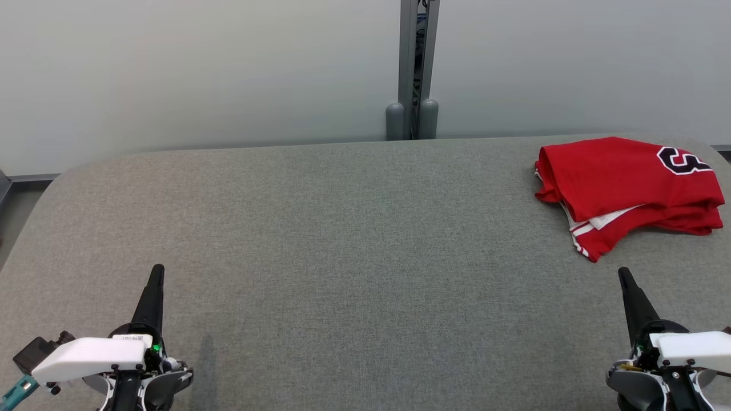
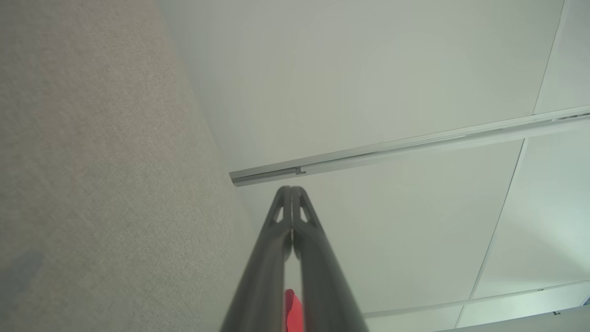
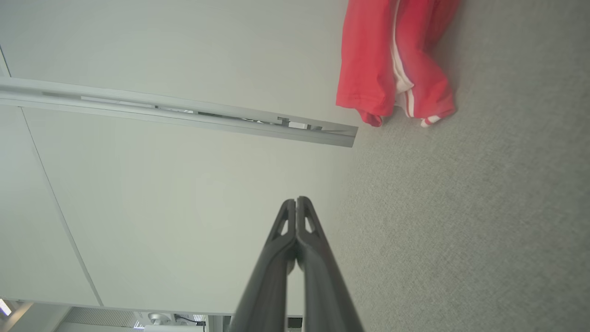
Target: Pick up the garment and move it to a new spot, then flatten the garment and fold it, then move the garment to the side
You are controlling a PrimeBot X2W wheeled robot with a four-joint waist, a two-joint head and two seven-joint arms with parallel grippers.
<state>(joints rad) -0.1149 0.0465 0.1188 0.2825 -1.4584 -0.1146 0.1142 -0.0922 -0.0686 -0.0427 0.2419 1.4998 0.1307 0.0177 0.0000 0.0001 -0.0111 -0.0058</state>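
Overhead, one folded red garment [image 1: 622,188] lies at the far right of one grey table [image 1: 342,228]. Two grippers, the left gripper [image 1: 157,269] and the right gripper [image 1: 623,273], sit at the near corners, fingers pressed together, empty, pointing forward.

table [image 1: 342,228]: grey woven fabric top, rounded far corners, spans most of the head view
wall [image 1: 200,68]: pale plain panels, directly behind the table's far edge
post [image 1: 409,57]: grey metal upright, centre back, against the wall
cables [image 1: 421,28]: dark, inside the post's slot
caps [image 1: 395,121]: two grey rounded ones flanking the post's foot
floor [image 1: 17,205]: grey strip past the table's left end
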